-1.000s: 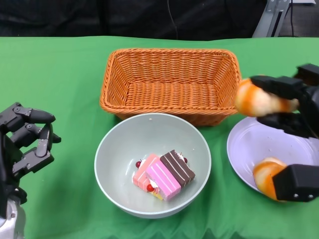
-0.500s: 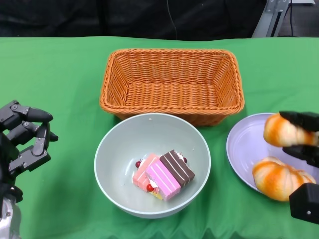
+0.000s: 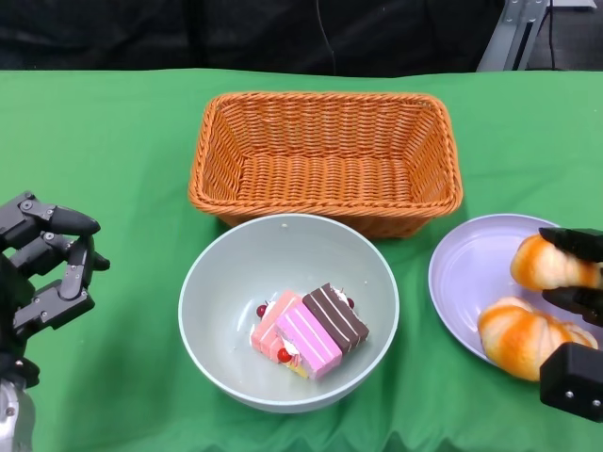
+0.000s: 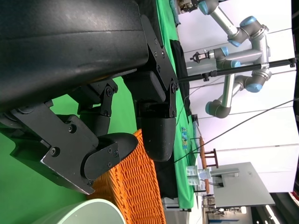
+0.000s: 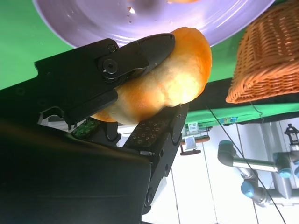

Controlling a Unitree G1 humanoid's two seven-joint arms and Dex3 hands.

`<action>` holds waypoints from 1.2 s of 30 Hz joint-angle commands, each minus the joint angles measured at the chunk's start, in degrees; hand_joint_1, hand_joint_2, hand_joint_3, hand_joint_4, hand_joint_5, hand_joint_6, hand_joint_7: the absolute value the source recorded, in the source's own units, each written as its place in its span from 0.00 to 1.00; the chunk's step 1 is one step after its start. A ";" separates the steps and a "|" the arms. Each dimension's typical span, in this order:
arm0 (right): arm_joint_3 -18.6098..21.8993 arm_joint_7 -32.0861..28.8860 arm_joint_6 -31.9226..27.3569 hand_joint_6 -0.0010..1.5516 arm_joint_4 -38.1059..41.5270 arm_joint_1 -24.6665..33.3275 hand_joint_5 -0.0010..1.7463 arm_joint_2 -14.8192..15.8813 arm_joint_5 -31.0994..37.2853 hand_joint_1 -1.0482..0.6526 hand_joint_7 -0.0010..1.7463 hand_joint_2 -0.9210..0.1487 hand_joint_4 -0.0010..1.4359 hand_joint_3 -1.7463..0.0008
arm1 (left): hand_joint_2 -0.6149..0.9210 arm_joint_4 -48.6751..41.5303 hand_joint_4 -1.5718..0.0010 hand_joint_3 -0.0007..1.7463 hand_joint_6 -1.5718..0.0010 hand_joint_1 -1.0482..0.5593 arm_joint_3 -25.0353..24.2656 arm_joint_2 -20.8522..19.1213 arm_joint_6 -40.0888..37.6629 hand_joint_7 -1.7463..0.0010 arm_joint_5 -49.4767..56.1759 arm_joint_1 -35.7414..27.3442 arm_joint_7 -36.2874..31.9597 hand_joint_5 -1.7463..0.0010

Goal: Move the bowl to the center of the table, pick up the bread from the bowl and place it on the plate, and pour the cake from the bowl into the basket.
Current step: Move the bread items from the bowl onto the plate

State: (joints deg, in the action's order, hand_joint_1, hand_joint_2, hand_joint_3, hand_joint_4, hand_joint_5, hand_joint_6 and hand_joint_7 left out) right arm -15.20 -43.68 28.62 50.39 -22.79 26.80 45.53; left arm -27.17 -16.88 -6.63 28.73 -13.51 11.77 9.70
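The right hand (image 3: 573,311) sits at the near right edge of the table, its black fingers (image 5: 135,56) clamped around a golden bread roll (image 3: 549,263) that it holds just above the lilac plate (image 3: 471,273). A second orange-glazed bread roll (image 3: 521,336) lies on the plate right beside it. In the right wrist view the held roll (image 5: 168,84) bulges between the fingers, with the plate (image 5: 154,23) close beyond it.

The left hand (image 3: 42,268) hovers at the near left, well apart from everything, holding nothing, its fingers loosely curled but apart.

Between the hands stands the pale grey-green bowl (image 3: 212,292), holding layered cake slices (image 3: 306,331) in pink, white and chocolate brown with small red berries. Just behind the bowl, nearly touching its rim, is the rectangular orange wicker basket (image 3: 325,160).

Everything rests on a bright green tablecloth (image 3: 113,151), slightly creased at the near edge. Behind the table hangs a dark backdrop. The wrist views catch a white-walled room and a grey industrial robot arm with blue joints (image 4: 233,37).
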 commanded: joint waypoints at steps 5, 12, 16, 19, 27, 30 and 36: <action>-1.30 -2.47 -0.79 0.78 5.61 -4.07 0.61 -1.11 -1.50 0.52 0.00 0.04 0.58 1.00 | 0.73 1.26 0.48 0.63 0.41 0.64 -0.24 -1.13 -0.69 0.39 -0.43 -1.30 0.69 0.18; -3.63 -4.43 -2.37 0.80 9.62 -7.06 0.71 -2.21 -0.97 0.53 0.00 0.04 0.56 1.00 | 0.73 0.71 0.48 0.60 0.41 0.62 0.03 -1.26 0.05 0.39 0.41 -1.39 0.77 0.18; -4.67 -4.32 -1.79 0.79 11.86 -8.18 0.70 -2.98 -1.70 0.52 0.00 0.06 0.57 1.00 | 0.74 1.93 0.49 0.61 0.42 0.63 0.23 -0.70 -0.46 0.38 0.25 -1.91 0.71 0.17; -5.29 -4.37 -1.73 0.79 13.15 -8.88 0.67 -3.68 -1.66 0.51 0.00 0.07 0.59 1.00 | 0.74 2.21 0.49 0.62 0.41 0.64 0.30 -0.61 -0.22 0.38 0.46 -2.15 0.50 0.16; -7.63 -2.74 -3.82 0.79 14.52 -9.53 0.75 -5.18 -1.24 0.52 0.00 0.07 0.56 1.00 | 0.73 2.50 0.48 0.62 0.42 0.62 0.27 -0.61 -0.26 0.37 1.44 -2.40 0.11 0.17; -8.37 -1.50 -4.84 0.79 15.08 -9.70 0.74 -5.69 -1.44 0.51 0.00 0.07 0.55 1.00 | 0.73 2.83 0.49 0.62 0.42 0.63 0.05 -0.35 -0.70 0.38 0.41 -2.50 0.65 0.17; -9.06 0.15 -5.20 0.78 15.98 -10.09 0.84 -6.23 -2.02 0.51 0.00 0.08 0.49 1.00 | 0.73 3.23 0.49 0.61 0.41 0.63 0.09 -0.74 -0.80 0.38 0.25 -2.87 0.95 0.17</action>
State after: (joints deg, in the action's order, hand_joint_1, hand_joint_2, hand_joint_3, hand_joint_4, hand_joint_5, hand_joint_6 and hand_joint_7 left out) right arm -23.87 -44.52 23.81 65.60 -32.48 20.43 44.31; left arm -24.49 -16.45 -6.46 28.05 -12.89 9.58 10.42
